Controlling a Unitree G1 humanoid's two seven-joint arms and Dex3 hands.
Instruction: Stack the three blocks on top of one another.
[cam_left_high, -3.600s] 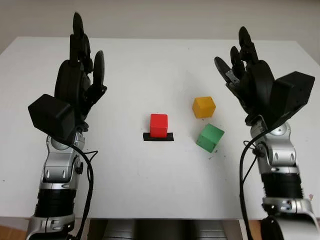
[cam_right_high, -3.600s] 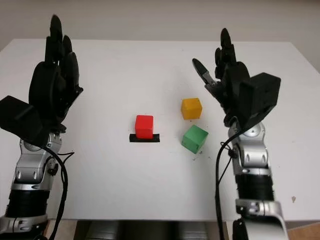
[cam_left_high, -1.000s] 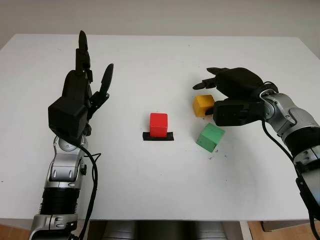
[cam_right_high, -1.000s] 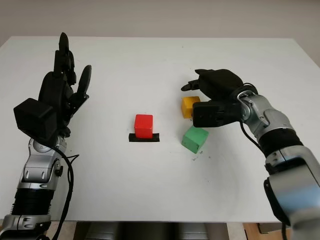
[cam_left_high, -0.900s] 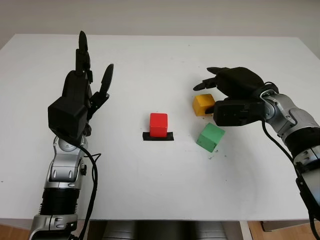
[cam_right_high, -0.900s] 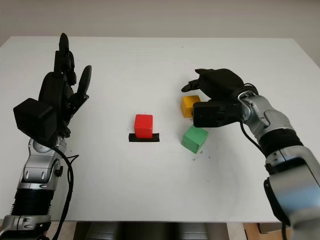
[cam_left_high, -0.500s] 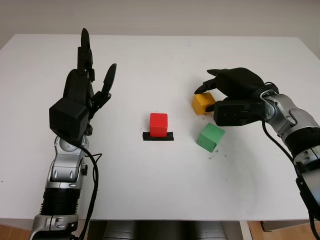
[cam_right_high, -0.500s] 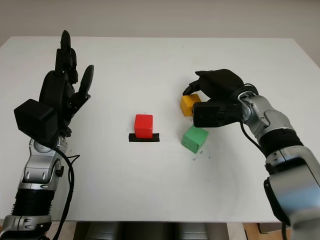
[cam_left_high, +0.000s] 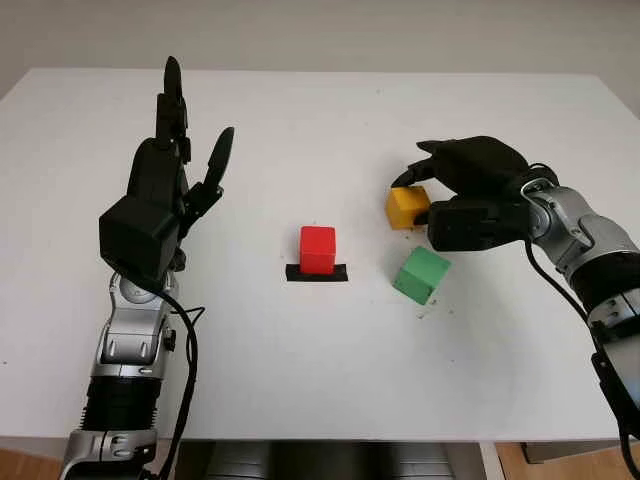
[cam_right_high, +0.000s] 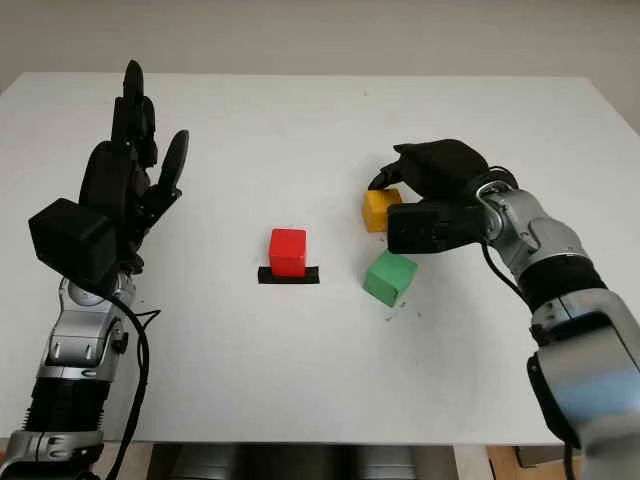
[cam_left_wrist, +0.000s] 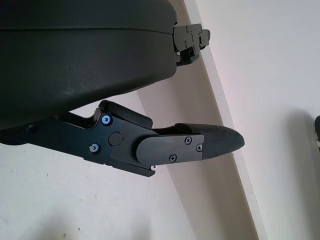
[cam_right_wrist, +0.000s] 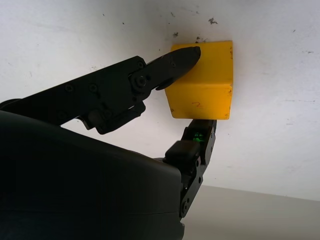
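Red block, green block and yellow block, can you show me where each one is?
red block (cam_left_high: 318, 246), left eye view, its front face.
green block (cam_left_high: 421, 272), left eye view, its top face.
yellow block (cam_right_wrist: 201, 87), right wrist view, its broad face between the robot hand's fingers.

The table (cam_left_high: 300, 400) is seen as a smooth, matt white surface, marked with small dark specks. The yellow block (cam_right_wrist: 202, 82), red block (cam_left_high: 318, 248) and green block (cam_left_high: 421, 274) are given a flat, painted-looking matt finish; whether wood or plastic lies beneath cannot be told. A matt black strip (cam_left_high: 316, 274) is laid under the red block. The left hand (cam_left_high: 165, 185) and right hand (cam_left_high: 470, 190) are cased in black plastic with a slight sheen, and the forearms are clad in brushed silvery metal.
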